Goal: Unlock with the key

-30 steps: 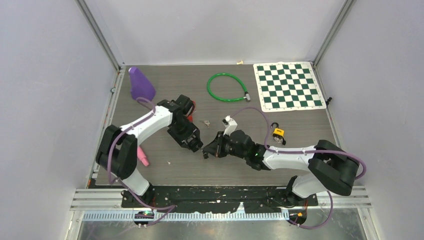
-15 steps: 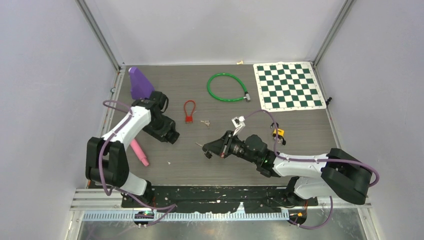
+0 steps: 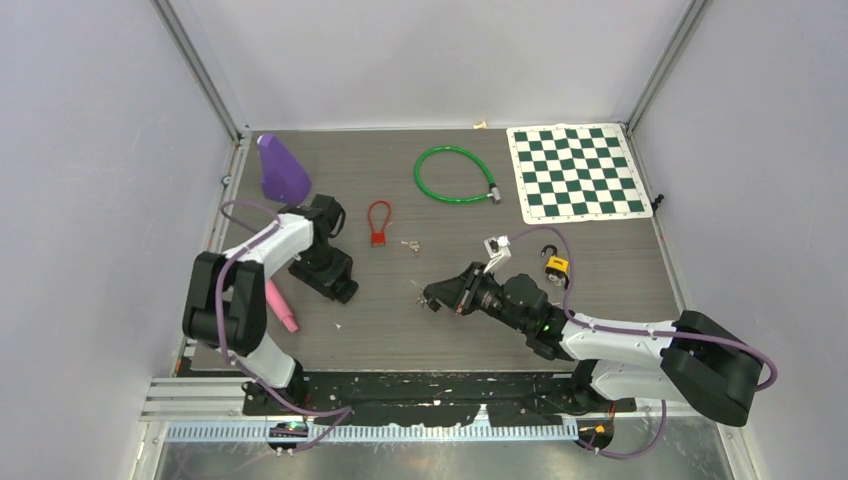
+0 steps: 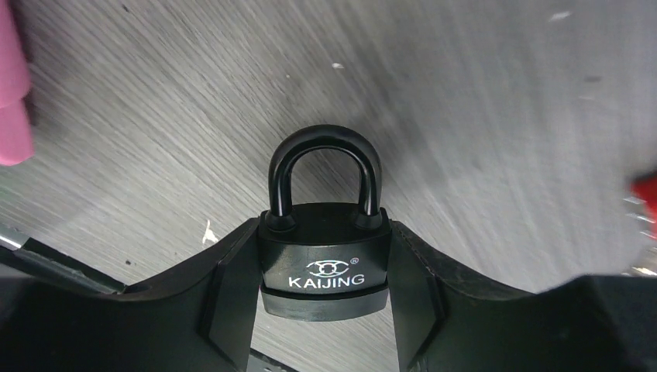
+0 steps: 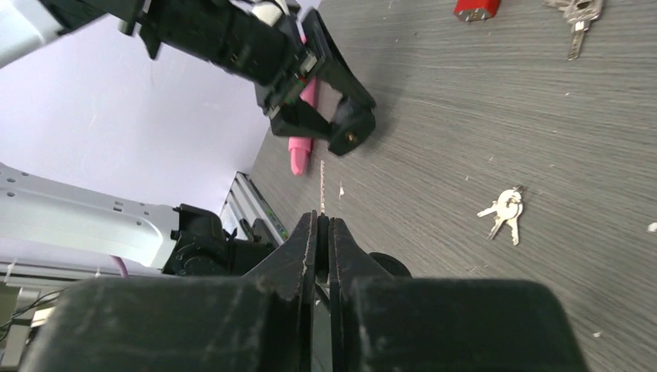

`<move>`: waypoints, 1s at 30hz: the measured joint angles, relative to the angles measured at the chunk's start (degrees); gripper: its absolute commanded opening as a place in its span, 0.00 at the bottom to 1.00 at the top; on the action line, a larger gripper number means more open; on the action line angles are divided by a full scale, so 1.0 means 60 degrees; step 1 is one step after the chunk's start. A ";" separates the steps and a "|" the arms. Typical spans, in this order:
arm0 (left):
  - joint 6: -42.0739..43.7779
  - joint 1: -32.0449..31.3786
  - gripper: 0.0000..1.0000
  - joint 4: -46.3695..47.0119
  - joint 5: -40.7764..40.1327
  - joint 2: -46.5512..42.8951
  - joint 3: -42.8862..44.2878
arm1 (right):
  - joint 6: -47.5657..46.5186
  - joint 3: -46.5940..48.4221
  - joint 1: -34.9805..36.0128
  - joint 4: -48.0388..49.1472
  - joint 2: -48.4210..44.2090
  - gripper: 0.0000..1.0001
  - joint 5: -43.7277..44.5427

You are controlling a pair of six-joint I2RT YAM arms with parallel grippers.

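Note:
My left gripper (image 3: 338, 287) is shut on a black KAIJING padlock (image 4: 324, 267). It grips the body from both sides, with the shackle pointing away over the table. In the right wrist view the padlock (image 5: 346, 128) shows its keyhole end facing my right gripper. My right gripper (image 3: 437, 297) is shut on a thin key (image 5: 321, 182), whose blade sticks out edge-on past the tips (image 5: 323, 221). The two grippers are well apart, the right one to the right of the left.
A loose key bunch (image 5: 505, 211) lies on the table near my right gripper. A red padlock (image 3: 378, 238) lies with keys (image 3: 410, 245) beside it. A yellow padlock (image 3: 556, 266), green cable lock (image 3: 455, 175), checkerboard mat (image 3: 577, 172), purple cone (image 3: 281, 168) and pink marker (image 3: 280, 306) are also there.
The grippers were close together at the table's middle. My left arm has pulled back to the left with the padlock, uncovering the red padlock. My right gripper has shifted slightly right.

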 measured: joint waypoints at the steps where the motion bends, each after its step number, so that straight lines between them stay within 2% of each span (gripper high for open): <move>1: 0.0000 -0.0098 0.19 0.0084 0.0029 0.0259 -0.0135 | -0.0036 0.0000 -0.0025 -0.0084 -0.0069 0.05 0.0069; 5: -0.0022 -0.0375 0.44 0.0412 0.0310 0.0743 -0.0572 | -0.0095 -0.0004 -0.0117 -0.0342 -0.0113 0.05 0.0186; 7: -0.0033 -0.0437 0.64 0.0528 0.0357 0.0663 -0.0652 | -0.0117 -0.0004 -0.0171 -0.0419 -0.0113 0.05 0.0211; 11: 0.0018 -0.0448 0.94 0.1016 0.0612 0.0310 -0.1064 | -0.0164 -0.0004 -0.0295 -0.0499 -0.0113 0.05 0.0215; 12: 0.0025 -0.0448 0.98 0.1115 0.0692 0.0178 -0.1198 | -0.0178 -0.0004 -0.0321 -0.0514 -0.0113 0.05 0.0211; 16: 0.0025 -0.0455 1.00 0.1406 0.0951 -0.0605 -0.1625 | -0.0266 -0.0004 -0.0455 -0.0645 -0.0222 0.05 0.0178; 20: 0.0219 -0.0455 1.00 0.1647 0.1198 -0.2095 -0.1996 | -0.0302 -0.0007 -0.0656 -0.0736 -0.0546 0.06 0.0055; 26: 0.1359 -0.0525 1.00 0.2313 0.1239 -0.5544 -0.2565 | -0.0310 -0.0007 -0.0914 -0.0616 -0.0969 0.06 -0.0539; 30: 0.2641 -0.0568 0.89 0.3399 0.1723 -0.7679 -0.2958 | -0.0299 0.0007 -0.0922 -0.0386 -0.1071 0.05 -0.0991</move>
